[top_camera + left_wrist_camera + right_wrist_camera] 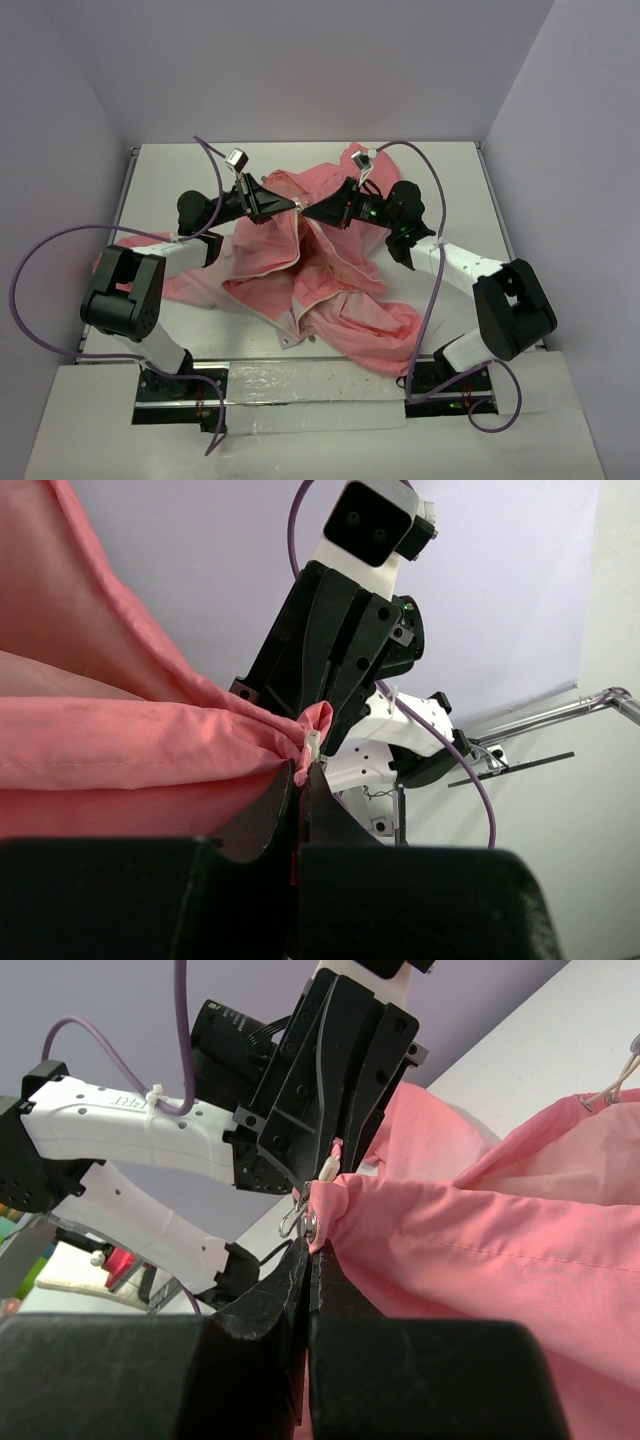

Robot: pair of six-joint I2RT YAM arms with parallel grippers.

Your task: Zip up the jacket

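Note:
The salmon-pink jacket [330,290] lies crumpled on the middle of the table, its front open and the paler lining showing. Both grippers meet tip to tip above it and hold a bunch of its front edge off the table. My left gripper [287,205] [300,772] is shut on a fold of pink fabric beside a small white zipper end [313,743]. Facing it, my right gripper [312,210] [311,1247] is shut on the opposite edge, just below the metal zipper slider [303,1220] and its pull. The jacket [120,740] [500,1250] hangs from both.
The white table [450,190] is boxed in by pale walls at the back and sides. Purple cables [40,290] loop off both arms. A strip of silver tape [300,385] runs along the near edge between the arm bases. One sleeve [190,285] trails left under the left arm.

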